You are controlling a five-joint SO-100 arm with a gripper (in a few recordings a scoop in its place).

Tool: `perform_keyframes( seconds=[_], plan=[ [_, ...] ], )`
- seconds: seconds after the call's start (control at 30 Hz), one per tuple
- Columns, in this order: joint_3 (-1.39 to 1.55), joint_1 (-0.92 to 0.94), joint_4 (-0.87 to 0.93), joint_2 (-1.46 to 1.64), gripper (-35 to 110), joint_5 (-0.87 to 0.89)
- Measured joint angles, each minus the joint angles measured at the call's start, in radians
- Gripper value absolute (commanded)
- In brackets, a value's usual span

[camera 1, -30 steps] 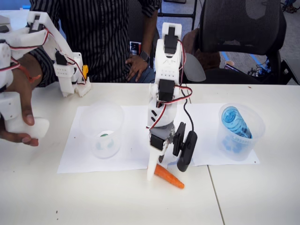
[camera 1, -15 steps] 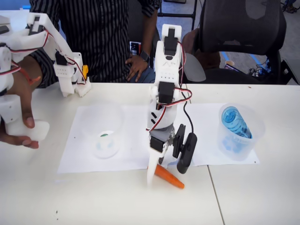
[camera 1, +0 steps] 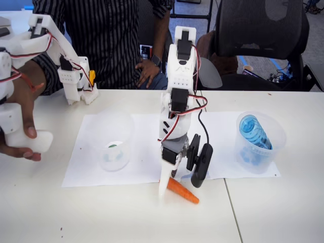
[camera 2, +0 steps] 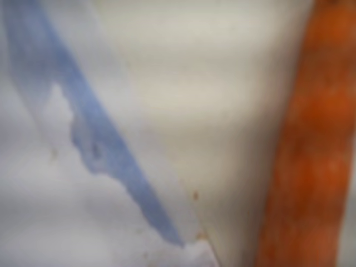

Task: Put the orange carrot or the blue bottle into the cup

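Observation:
The orange carrot (camera 1: 185, 193) lies on the bare table just in front of the paper sheets. My gripper (camera 1: 179, 188) stands open over its thick end. The white finger (camera 1: 163, 183) touches down on the carrot's left, and the black wrist camera is raised on its right. In the blurred wrist view the carrot (camera 2: 306, 150) runs down the right side, next to the white finger (camera 2: 167, 111). The cup (camera 1: 112, 140) with a green mark in its bottom stands upright and empty on the left sheet. The blue bottle (camera 1: 254, 132) leans inside another clear cup (camera 1: 260, 144) at the right.
Two white paper sheets (camera 1: 91, 167) lie under the cups. A person in a striped shirt (camera 1: 111, 35) sits behind the table. A black office chair (camera 1: 263, 35) stands at the back right. A table seam (camera 1: 232, 212) runs toward the front edge.
Almost nothing differs. The gripper stays open at the carrot's thick end, and the carrot and both cups have not moved.

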Motion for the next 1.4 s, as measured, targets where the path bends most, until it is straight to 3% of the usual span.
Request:
perform_keyframes(
  seconds=[0.13,0.6,1.4],
  plan=[
    [0.000,0.000,0.000,0.000,41,0.000],
    [-0.002,0.000,0.002,0.000,3,-0.003],
    [-0.002,0.000,0.025,0.011,2,-0.006]
  ],
)
